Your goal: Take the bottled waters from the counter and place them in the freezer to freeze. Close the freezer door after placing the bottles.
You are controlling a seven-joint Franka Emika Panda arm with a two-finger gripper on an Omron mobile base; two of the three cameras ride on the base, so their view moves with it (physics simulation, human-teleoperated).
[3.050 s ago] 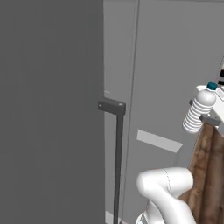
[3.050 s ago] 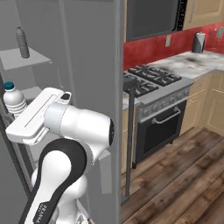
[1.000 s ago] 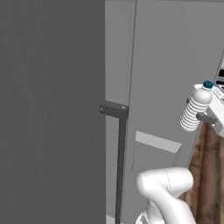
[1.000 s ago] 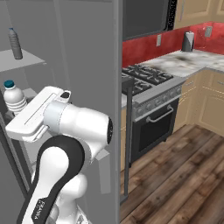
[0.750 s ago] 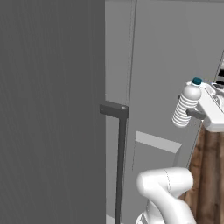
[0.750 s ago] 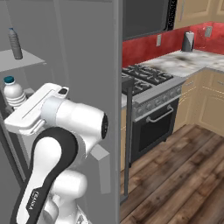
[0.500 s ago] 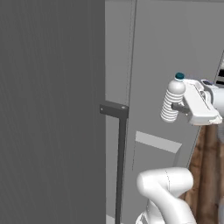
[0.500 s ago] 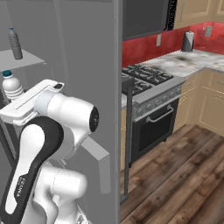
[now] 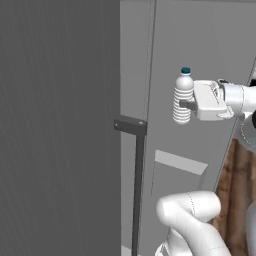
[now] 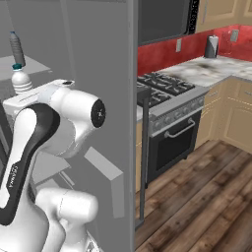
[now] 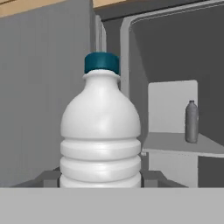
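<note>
Held the clear-white ribbed bottle [image 9: 182, 97] upright, blue cap up, in the gripper [image 9: 187, 104], fingers narrowed onto its lower body from both sides. Hung in mid-air in front of the freezer [image 9: 200, 75], at about 2 o'clock from the dark bar handle [image 9: 136, 185] in the left base view, touching no surface. Showed in the right base view at 10 o'clock, bottle [image 10: 21, 78] just above the white arm. Saw the bottle [image 11: 100, 140] large and centred in the hand view, with the open grey compartment beyond it.

Stood the darker smoky grey bottle [image 11: 191, 121] upright on an inner shelf [image 11: 175, 143] at 3 o'clock of the held bottle in the hand view, well apart from it, near the shelf's front edge. Left bare shelf surface to that bottle's left. Same grey bottle [image 10: 16, 48] seen at 11 o'clock in the right base view, on the shelf above the held one.

Swung wide, the freezer door [image 9: 60, 125] filled the 9 o'clock side of the left base view, its edge running vertically well left of the held bottle. Lay the counter [image 10: 211, 66] at 2 o'clock in the right base view, beyond the black stovetop [image 10: 162, 86], far from the gripper.
</note>
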